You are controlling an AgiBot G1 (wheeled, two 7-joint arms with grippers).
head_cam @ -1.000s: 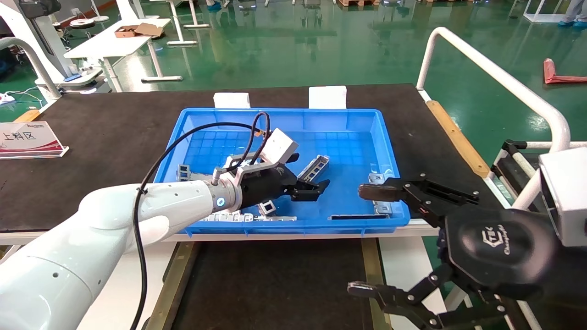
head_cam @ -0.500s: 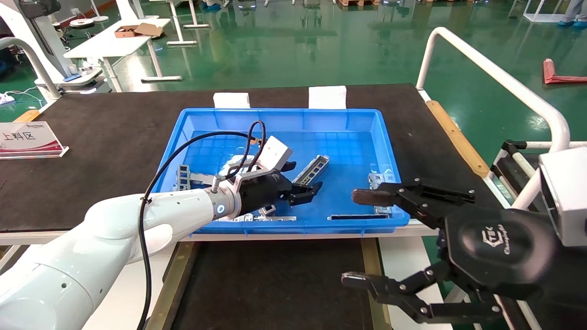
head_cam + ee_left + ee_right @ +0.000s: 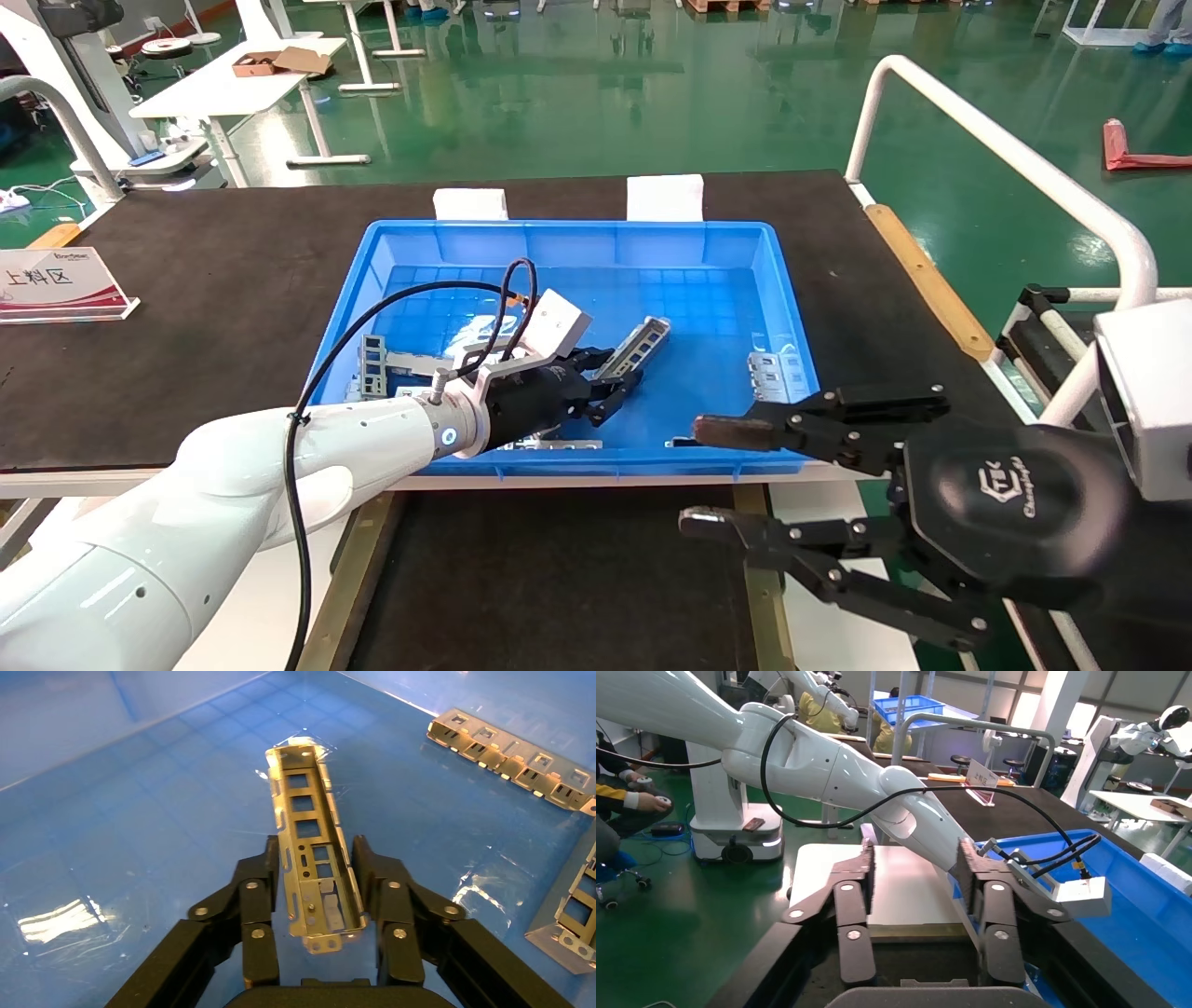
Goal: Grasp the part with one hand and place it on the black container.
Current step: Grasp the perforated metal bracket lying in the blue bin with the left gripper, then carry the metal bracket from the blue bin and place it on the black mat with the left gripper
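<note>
The part [image 3: 641, 341], a narrow silver channel with rectangular cutouts, lies in the blue bin [image 3: 577, 228]. My left gripper [image 3: 610, 377] reaches into the bin and is closing on the part's near end. In the left wrist view the part [image 3: 303, 804] runs away from the gripper [image 3: 316, 846], with one black finger [image 3: 261, 881] beside each raised side edge. The black container [image 3: 559, 578] is the flat matte tray with brass side rails, in front of the bin. My right gripper [image 3: 705, 475] is open and empty, over the tray's right rail; the right wrist view also shows it open [image 3: 916, 850].
Other silver pieces lie in the bin: at the right wall [image 3: 773, 373], the left [image 3: 377, 359] and along the front wall [image 3: 549, 445]. Two show in the left wrist view [image 3: 506, 752] [image 3: 569, 917]. A sign [image 3: 60, 280] stands far left; a white rail [image 3: 1006, 149] runs on the right.
My left gripper has moved down over the part's near end and its fingers are closing from wide open onto it. My right gripper has hardly moved, but its fingers have closed partway.
</note>
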